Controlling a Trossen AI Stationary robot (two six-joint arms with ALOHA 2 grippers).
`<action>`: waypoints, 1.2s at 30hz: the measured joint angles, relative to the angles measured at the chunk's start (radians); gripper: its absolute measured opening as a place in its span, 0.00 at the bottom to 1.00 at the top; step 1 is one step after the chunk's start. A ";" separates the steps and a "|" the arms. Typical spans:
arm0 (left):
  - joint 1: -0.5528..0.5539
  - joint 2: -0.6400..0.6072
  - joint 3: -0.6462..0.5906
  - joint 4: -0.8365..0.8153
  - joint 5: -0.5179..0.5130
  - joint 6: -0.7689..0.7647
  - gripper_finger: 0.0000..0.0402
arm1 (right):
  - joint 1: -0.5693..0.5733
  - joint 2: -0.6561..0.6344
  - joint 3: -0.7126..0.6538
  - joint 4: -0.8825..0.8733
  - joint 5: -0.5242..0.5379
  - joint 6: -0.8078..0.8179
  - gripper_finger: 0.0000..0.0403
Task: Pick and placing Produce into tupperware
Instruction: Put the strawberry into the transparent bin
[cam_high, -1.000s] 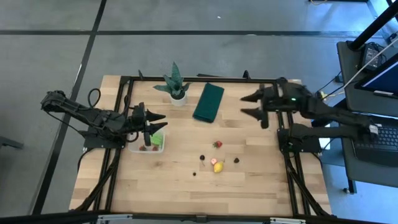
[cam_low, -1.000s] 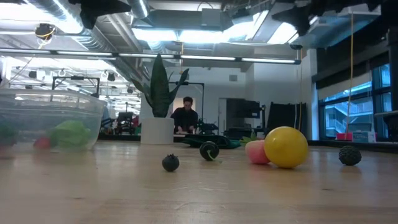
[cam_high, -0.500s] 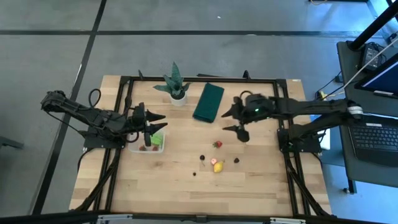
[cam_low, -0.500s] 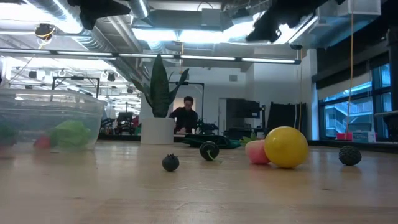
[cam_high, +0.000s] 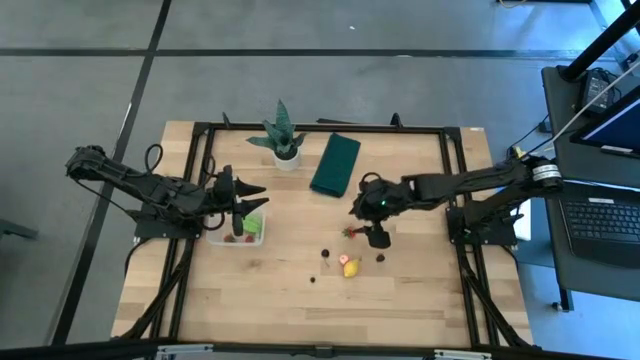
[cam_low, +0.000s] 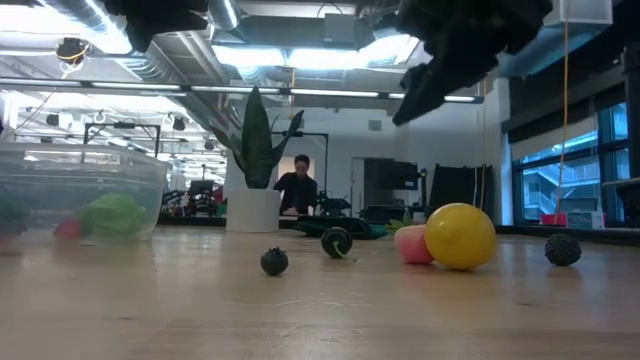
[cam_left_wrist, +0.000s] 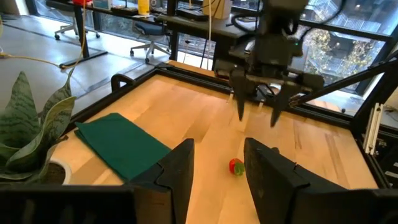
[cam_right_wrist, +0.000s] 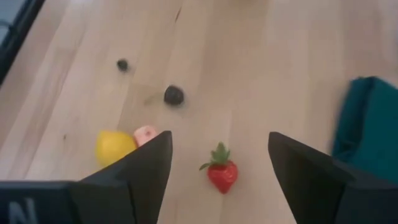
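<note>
The clear tupperware (cam_high: 222, 241) sits at the table's left with a light green leafy piece (cam_high: 252, 226) and red pieces in it. My left gripper (cam_high: 262, 196) hovers open high above its far side, holding nothing. A red strawberry (cam_right_wrist: 222, 174) lies on the wood mid-table. Nearer the front lie a yellow piece (cam_high: 352, 268), a pink piece (cam_high: 343, 259) and small dark berries (cam_high: 380, 257). My right gripper (cam_high: 365, 226) hangs open above the strawberry, slanting down, with a finger to either side of it in the right wrist view (cam_right_wrist: 217, 135).
A potted green plant (cam_high: 283, 138) and a folded dark green cloth (cam_high: 335, 164) stand at the far side of the table. A black frame (cam_high: 300, 127) runs around the table's edges. Bare wood lies toward the near edge.
My right gripper has swung from the table's far right toward its middle, come down and tipped downward until it hangs over the strawberry. Its fingers have stayed open. The produce lies where it was.
</note>
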 joint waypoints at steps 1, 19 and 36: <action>0.000 0.001 0.000 0.000 0.000 0.000 0.33 | 0.007 0.013 0.000 0.000 0.000 -0.013 0.66; 0.000 0.001 0.000 -0.001 0.000 -0.001 0.33 | 0.047 0.251 0.000 0.001 0.089 -0.038 0.66; 0.000 0.001 0.000 -0.015 0.001 -0.001 0.31 | 0.045 0.350 0.000 0.020 0.129 -0.041 0.66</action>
